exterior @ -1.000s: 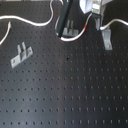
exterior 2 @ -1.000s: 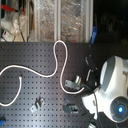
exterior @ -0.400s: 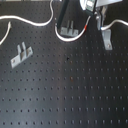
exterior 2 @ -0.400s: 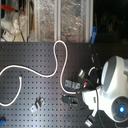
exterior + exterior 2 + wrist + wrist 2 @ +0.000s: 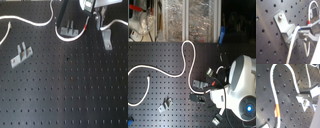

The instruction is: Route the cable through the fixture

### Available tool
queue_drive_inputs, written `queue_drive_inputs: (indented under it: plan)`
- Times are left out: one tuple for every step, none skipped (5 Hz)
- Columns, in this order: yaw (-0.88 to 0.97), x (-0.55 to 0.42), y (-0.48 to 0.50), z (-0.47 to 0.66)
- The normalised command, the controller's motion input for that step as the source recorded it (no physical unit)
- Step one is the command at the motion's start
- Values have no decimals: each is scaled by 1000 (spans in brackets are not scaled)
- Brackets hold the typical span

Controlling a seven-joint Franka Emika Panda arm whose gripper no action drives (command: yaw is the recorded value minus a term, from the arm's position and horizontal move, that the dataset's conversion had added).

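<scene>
A: Where's the cable (image 5: 30, 22)?

B: White cord lying on the black perforated counter (image 5: 70, 90). In the first exterior view it runs along the far edge from the first exterior view's left, dips and climbs near the middle clip (image 5: 68, 31), then passes up under the arm. In the second exterior view the cable (image 5: 163, 72) loops wide across the board, up to a tall arch near the shelf, then down to the robot.

A: The red band?

B: Visible in the second wrist view (image 5: 277, 110), on the cord lying flat on the counter. Also a red spot by the end effector (image 5: 91, 22) in the first exterior view; can't tell if it's the same mark.

A: End effector state?

B: Fingers close together, pinching the cable. The first wrist view shows the cord (image 5: 292, 46) entering between the fingertips (image 5: 303, 31), right beside a grey metal clip (image 5: 284, 23) bolted to the board.

A: Touching the clip?

B: Cord crosses just in front of its raised tab; contact unclear.

A: Other fixtures?

B: A second clip (image 5: 21, 54) at the first exterior view's left, well apart from the arm, nothing in it. A third (image 5: 106, 39) at the first exterior view's right, just below the end effector. White robot body (image 5: 242, 82) fills the second exterior view's right.
</scene>
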Motion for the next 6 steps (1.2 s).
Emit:
queue_drive_inputs:
  plan:
    - [0, 191, -120, 239]
    - [0, 159, -133, 319]
    - [0, 128, -34, 305]
    - [-14, 193, 171, 72]
    - [-129, 321, 216, 47]
    - [-89, 388, 148, 79]
